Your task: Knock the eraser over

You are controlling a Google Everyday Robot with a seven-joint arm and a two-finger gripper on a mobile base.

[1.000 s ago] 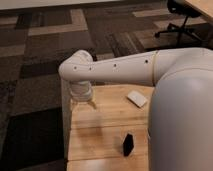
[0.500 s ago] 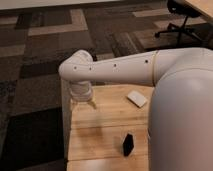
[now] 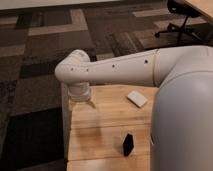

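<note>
Bare tabletop (image 3: 100,130) separates the jaws, at its far-left corner, from the eraser (image 3: 128,144); white pad (image 3: 137,98) lies aside.

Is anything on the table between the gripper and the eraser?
Nothing visible. The gripper hangs over the far left corner of the table; the eraser stands upright near the front edge, with only bare wood between. The white pad lies off to the right.

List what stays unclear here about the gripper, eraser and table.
Gripper, over the far left corner of the table: camera view, largely hidden under the arm.
Eraser: camera view, too small and dark to tell its faces apart.
Table: right side hidden behind the arm, near edge cut off by the picture's bottom.
</note>
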